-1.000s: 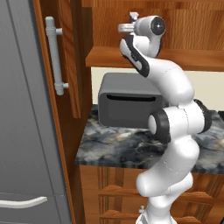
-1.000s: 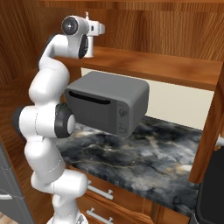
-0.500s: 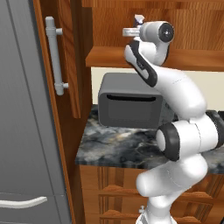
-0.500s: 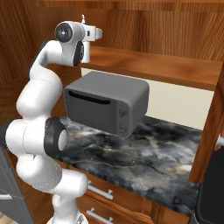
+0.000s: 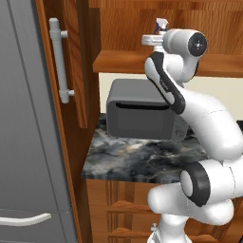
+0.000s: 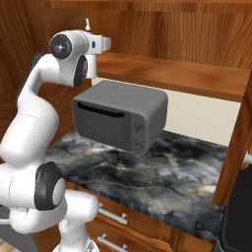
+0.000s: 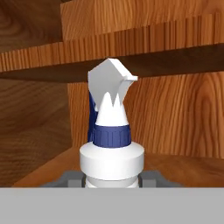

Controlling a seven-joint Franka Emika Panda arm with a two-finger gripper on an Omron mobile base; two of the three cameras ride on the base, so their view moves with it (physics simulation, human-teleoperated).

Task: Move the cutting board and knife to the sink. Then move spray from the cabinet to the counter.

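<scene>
Spray (image 7: 111,140) in front of cabinet (image 7: 175,118) shelf, above counter (image 6: 162,172).

White spray (image 7: 111,148) with blue collar, reddish-brown cabinet (image 7: 175,118), dark veined counter (image 6: 162,172)

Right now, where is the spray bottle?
The spray is up in front of the cabinet shelf, gripped in the claw directly over the grey toaster oven.

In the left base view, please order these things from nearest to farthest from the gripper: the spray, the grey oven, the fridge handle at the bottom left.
1. The spray: at the gripper itself, up in front of the cabinet.
2. The grey oven: below the gripper, on the counter.
3. The fridge handle: far down at the left.
</scene>
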